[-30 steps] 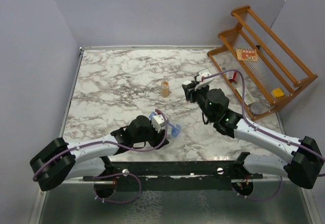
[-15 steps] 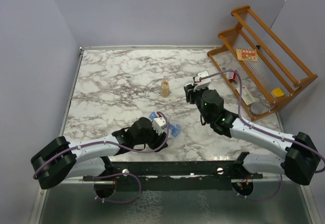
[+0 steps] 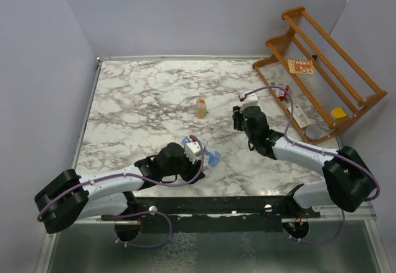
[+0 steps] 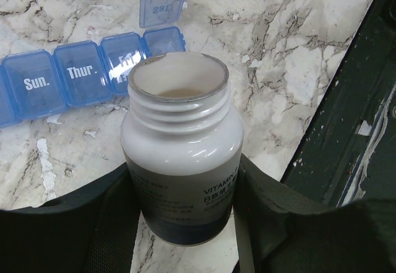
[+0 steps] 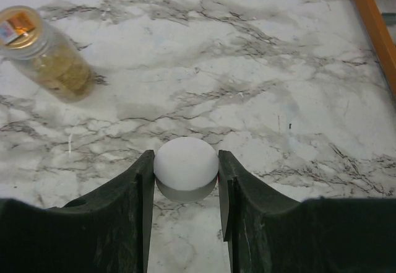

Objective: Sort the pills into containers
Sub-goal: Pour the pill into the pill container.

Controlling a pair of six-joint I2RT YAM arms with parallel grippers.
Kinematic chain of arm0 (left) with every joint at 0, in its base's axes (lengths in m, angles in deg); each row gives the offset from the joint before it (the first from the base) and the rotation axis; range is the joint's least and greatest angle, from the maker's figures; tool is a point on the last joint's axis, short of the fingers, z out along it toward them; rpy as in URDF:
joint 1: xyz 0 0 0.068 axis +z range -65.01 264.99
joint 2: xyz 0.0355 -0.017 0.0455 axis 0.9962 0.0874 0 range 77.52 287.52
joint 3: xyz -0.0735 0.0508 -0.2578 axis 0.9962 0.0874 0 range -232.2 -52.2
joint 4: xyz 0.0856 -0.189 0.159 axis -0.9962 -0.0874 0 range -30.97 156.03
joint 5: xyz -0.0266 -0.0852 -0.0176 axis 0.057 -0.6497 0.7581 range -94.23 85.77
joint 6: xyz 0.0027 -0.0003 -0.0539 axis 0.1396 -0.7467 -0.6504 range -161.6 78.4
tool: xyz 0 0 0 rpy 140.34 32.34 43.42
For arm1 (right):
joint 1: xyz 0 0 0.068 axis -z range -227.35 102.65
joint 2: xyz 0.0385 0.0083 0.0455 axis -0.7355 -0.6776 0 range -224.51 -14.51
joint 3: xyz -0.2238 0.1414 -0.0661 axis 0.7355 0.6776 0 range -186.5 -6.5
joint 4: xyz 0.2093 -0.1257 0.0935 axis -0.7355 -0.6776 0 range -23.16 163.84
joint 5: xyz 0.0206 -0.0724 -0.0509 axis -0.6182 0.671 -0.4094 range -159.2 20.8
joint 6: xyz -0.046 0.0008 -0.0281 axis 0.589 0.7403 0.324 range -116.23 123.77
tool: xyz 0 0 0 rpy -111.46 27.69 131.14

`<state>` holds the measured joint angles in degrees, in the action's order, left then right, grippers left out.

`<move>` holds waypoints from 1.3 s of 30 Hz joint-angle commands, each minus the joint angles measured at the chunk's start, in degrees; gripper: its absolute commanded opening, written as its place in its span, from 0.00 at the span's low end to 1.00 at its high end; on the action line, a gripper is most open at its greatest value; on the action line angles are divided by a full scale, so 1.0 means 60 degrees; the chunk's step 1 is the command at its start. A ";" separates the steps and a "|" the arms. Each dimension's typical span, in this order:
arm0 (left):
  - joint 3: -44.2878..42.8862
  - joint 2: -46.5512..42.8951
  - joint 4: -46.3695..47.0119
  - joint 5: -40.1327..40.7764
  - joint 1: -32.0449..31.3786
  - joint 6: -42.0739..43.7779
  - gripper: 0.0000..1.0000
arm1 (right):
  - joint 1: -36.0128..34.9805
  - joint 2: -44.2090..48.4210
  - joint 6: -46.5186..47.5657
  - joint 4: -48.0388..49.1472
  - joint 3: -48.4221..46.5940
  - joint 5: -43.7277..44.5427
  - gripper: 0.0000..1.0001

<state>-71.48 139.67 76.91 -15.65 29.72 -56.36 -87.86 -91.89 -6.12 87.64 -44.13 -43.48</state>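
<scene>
Beyond the containers (image 4: 80, 78) stands an amber bottle (image 3: 201, 108).

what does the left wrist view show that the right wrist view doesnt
Only the left wrist view: the left gripper holding an open white bottle, and the blue pill box behind it with one lid flipped up.
Only the right wrist view: the right gripper clamping a white cap, a small amber bottle, and a wooden rack edge.
Both: the marble table.

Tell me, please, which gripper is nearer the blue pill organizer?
Left. The left gripper, holding an open white bottle, is right beside the pill organizer; the right gripper, holding a white cap, is farther off.
</scene>
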 commanded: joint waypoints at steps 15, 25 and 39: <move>-0.0388 0.0205 -0.0071 -0.0088 -0.0076 -0.0147 0.00 | 0.1482 0.0660 -0.0227 0.0367 0.0675 -0.2148 0.01; -0.0890 0.0327 -0.1048 -0.0103 -0.0122 -0.0469 0.00 | 0.1480 0.0987 -0.0285 0.0498 0.0979 -0.2050 0.01; -0.0878 0.0648 -0.1165 0.0092 -0.0250 -0.0498 0.00 | 0.1479 0.1608 -0.0193 0.0541 0.1235 -0.1807 0.01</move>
<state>-76.18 142.49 70.33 -15.61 28.91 -59.07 -78.98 -83.70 -7.15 88.93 -37.68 -55.09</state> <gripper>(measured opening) 0.542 0.394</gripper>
